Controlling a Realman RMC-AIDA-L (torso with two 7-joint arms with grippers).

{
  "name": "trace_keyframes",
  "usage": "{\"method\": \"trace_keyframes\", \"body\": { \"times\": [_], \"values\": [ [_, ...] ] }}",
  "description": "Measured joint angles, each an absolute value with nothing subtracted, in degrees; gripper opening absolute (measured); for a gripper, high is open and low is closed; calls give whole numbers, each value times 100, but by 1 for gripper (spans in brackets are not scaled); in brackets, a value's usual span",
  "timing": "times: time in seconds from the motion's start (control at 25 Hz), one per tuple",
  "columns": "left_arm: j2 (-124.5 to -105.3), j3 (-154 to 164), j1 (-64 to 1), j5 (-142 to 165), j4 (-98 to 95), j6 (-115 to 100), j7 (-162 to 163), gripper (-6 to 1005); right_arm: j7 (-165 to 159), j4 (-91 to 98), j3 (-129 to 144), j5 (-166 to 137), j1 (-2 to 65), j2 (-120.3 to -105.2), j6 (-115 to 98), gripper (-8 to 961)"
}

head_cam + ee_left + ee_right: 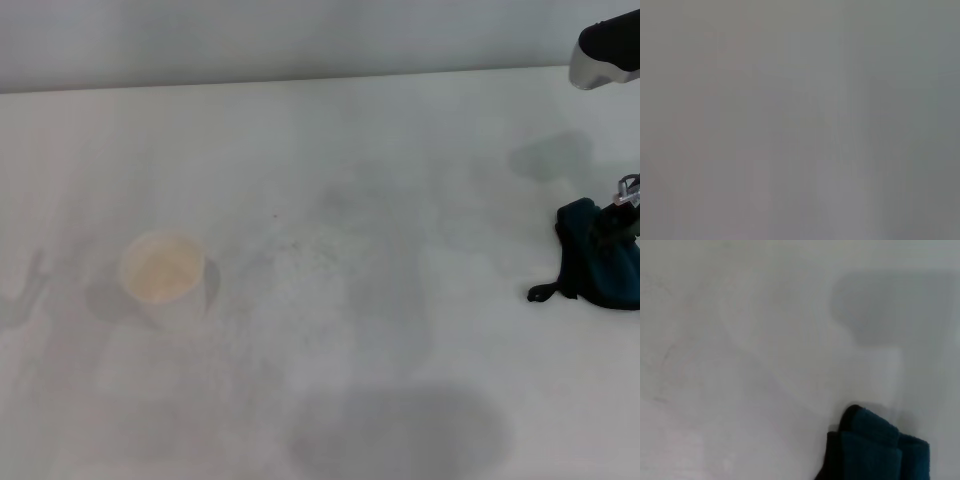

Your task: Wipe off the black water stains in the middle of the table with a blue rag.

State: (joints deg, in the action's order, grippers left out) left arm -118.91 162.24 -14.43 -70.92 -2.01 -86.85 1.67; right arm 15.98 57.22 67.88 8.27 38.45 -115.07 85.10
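The blue rag (600,265) lies bunched in thick folds at the right edge of the white table (400,130), its black loop (541,293) resting on the surface. My right gripper (618,222) is down on the rag's top and is opening. The rag's folds also show in the right wrist view (875,452), close to the camera. No blackish-brown stain shows anywhere; the table's middle (330,250) has only faint grey smudges and specks. My left gripper is out of view, and the left wrist view shows only flat grey.
A white cup (162,270) with a pale inside stands on the left part of the table. The table's far edge (300,80) meets a grey wall. Part of my right arm (608,50) hangs over the far right corner.
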Motion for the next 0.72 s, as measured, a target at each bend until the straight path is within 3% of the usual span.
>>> {"method": "trace_keyframes", "body": {
  "times": [0.12, 0.72],
  "values": [
    [-11891, 16233, -1442, -7089, -193, -8707, 166, 893, 1654, 5801, 6749, 971, 3787, -11500, 8511, 319],
    [-11892, 16232, -1477, -7062, -193, -8671, 167, 892, 3227, 6381, 4622, 2038, 3335, -11477, 7486, 383]
  ]
}}
